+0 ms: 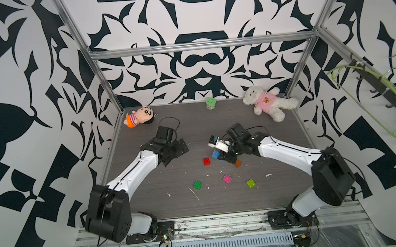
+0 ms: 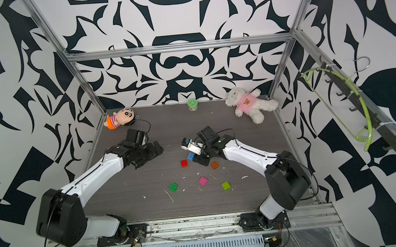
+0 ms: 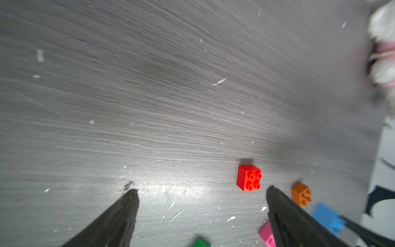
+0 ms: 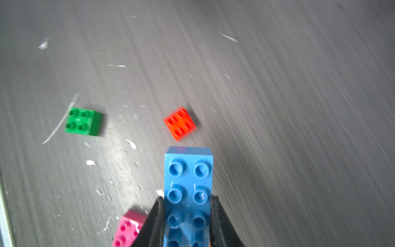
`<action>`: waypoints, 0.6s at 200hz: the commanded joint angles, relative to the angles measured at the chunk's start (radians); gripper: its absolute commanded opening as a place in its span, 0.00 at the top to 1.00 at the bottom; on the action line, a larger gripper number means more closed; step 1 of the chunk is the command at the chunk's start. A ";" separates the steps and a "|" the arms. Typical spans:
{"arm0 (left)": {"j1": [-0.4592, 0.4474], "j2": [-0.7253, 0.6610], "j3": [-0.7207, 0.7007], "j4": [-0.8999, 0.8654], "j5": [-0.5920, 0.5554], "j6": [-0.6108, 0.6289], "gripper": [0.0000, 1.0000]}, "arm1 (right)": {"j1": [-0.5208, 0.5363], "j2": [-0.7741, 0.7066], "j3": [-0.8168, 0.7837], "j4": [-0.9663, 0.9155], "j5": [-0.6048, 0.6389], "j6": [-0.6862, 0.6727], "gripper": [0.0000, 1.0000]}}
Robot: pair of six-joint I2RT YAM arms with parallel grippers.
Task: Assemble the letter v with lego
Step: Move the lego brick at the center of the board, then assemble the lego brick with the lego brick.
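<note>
Over in the back-left corner of the table [image 1: 150,201] a cartoon-boy plush [image 1: 137,117] is lying around, well apart from the action. Next along, my left gripper [image 3: 202,190] hangs over bare wood with its jaws spread wide and nothing between them. Near the front, the dark green brick [image 1: 198,185] sits on its own. Then comes the red brick [image 1: 206,161], studs up, with a green-lidded jar [image 1: 210,102] way behind it by the back wall. Just beside the red one is the long blue brick [image 4: 188,175]. My right gripper [image 4: 187,198] pinches it across its narrow sides, and a good part of it sticks out past the fingertips. Can't tell if it's clear of the table. Further right are the pink brick [image 1: 227,178], the orange-brown brick [image 1: 238,163] right beside that gripper's body, and the lime brick [image 1: 250,183]. All six are loose and apart, so no letter v yet. A white teddy [image 1: 267,102] in a pink hoodie lies back right.
</note>
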 commanded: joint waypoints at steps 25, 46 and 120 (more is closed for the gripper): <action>0.039 -0.035 -0.069 0.048 0.064 -0.005 0.00 | 0.039 0.129 0.207 -0.220 -0.118 -0.438 1.00; 0.083 -0.062 -0.090 0.033 0.066 0.012 0.01 | 0.048 0.215 0.305 -0.318 -0.082 -0.518 1.00; 0.258 -0.167 -0.133 -0.012 0.111 0.061 0.01 | 0.052 0.366 0.471 -0.380 -0.042 -0.615 1.00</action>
